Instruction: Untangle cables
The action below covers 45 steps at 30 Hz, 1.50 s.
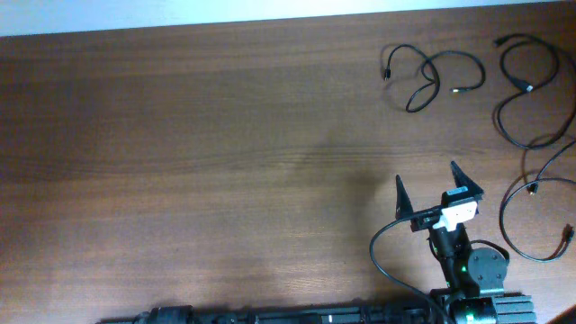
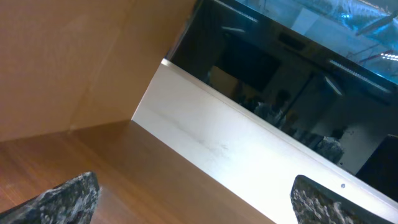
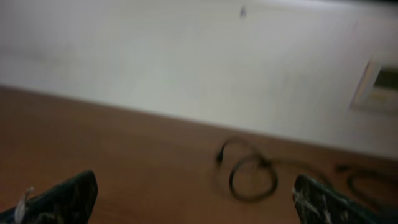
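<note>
Three thin black cables lie apart at the table's far right in the overhead view: a looped one (image 1: 437,79) at the back, a longer one (image 1: 498,117) beside it, and a third (image 1: 502,220) curling near the right edge. My right gripper (image 1: 427,177) stands open, in front of the looped cable and left of the third, holding nothing. The right wrist view is blurred and shows the looped cable (image 3: 231,182) ahead, between and beyond the open right gripper (image 3: 194,180). My left gripper (image 2: 194,180) is open and empty over bare table, with no cable in that view. It does not show overhead.
The brown wooden table (image 1: 180,162) stretches to the left. A white wall (image 2: 249,155) runs along its far edge, with a dark window (image 2: 280,68) above. The right arm's base (image 1: 481,270) and its thick black wire (image 1: 376,247) sit at the near right edge.
</note>
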Motion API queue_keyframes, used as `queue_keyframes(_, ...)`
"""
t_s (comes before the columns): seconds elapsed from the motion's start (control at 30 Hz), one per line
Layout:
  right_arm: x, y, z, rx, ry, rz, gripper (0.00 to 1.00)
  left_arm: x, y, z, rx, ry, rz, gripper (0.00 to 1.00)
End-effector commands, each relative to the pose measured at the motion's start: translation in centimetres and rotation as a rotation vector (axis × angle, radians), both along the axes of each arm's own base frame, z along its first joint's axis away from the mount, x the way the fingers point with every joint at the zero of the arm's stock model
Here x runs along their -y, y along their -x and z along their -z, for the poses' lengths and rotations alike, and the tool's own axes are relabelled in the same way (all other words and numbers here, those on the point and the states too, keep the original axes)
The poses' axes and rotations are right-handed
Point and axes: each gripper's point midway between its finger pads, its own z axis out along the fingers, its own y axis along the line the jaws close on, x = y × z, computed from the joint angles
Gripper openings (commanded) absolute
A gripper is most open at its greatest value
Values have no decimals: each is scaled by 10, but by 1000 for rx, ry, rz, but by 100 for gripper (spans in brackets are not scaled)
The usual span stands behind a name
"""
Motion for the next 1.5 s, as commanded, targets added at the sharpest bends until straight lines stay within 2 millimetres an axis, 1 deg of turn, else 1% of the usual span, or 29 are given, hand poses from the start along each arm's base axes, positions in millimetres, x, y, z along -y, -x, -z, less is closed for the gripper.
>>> queue_keyframes(0.0, 1, 0, 17, -66, -14, 10, 98, 0, 1, 0, 2, -1, -8, 99)
queue_keyframes(0.03, 4, 0, 29, -118, -14, 23, 98, 0, 1, 0, 2, -1, -8, 99)
queue_keyframes(0.07, 6, -1, 30, -120, -16, 36, 99, 0, 1, 0, 2, -1, -8, 99)
queue_keyframes(0.13, 17, -2, 31, -125, -16, 103, 98, 0, 1, 0, 2, -1, -8, 99)
queue_keyframes(0.17, 17, -2, 31, -127, -24, 103, 99, 0, 1, 0, 2, -1, -8, 99)
queue_keyframes(0.23, 27, -2, 32, -140, -142, 160, 98, 0, 1, 0, 2, -1, -8, 99)
queue_keyframes(0.97, 26, -2, 32, -140, -144, 155, 98, 0, 1, 0, 2, -1, -8, 99)
queue_keyframes(1.07, 26, -2, 32, -140, -144, 155, 98, -1, -2, 2, -27, -35, -12, 99)
queue_keyframes(1.1, 26, -2, 32, -140, -144, 155, 98, -1, -6, 3, -43, -36, -12, 99)
queue_keyframes(1.13, 26, -2, 32, -140, -144, 155, 98, 0, -21, 9, -105, -61, -5, 99)
queue_keyframes(1.2, 26, -2, 32, -140, -144, 155, 98, 1, -62, 32, -275, -67, 0, 99)
queue_keyframes(1.23, 26, -2, 32, -140, -144, 155, 98, 1, -96, 45, -366, -68, 4, 99)
queue_keyframes(1.3, 26, -2, 32, -140, -144, 155, 99, 3, -170, 58, -421, -71, 21, 99)
queue_keyframes(1.33, 26, -2, 32, -140, -144, 155, 98, 5, -196, 66, -434, -78, 33, 99)
queue_keyframes(1.37, 26, -2, 32, -140, -144, 155, 99, 7, -220, 78, -454, -78, 42, 99)
queue_keyframes(1.4, 26, -2, 32, -140, -144, 155, 98, 9, -247, 95, -471, -79, 52, 99)
queue_keyframes(1.43, 26, -2, 32, -140, -144, 155, 98, 14, -279, 119, -489, -84, 81, 99)
queue_keyframes(1.47, 26, -2, 32, -140, -144, 155, 99, 16, -293, 129, -488, -83, 94, 99)
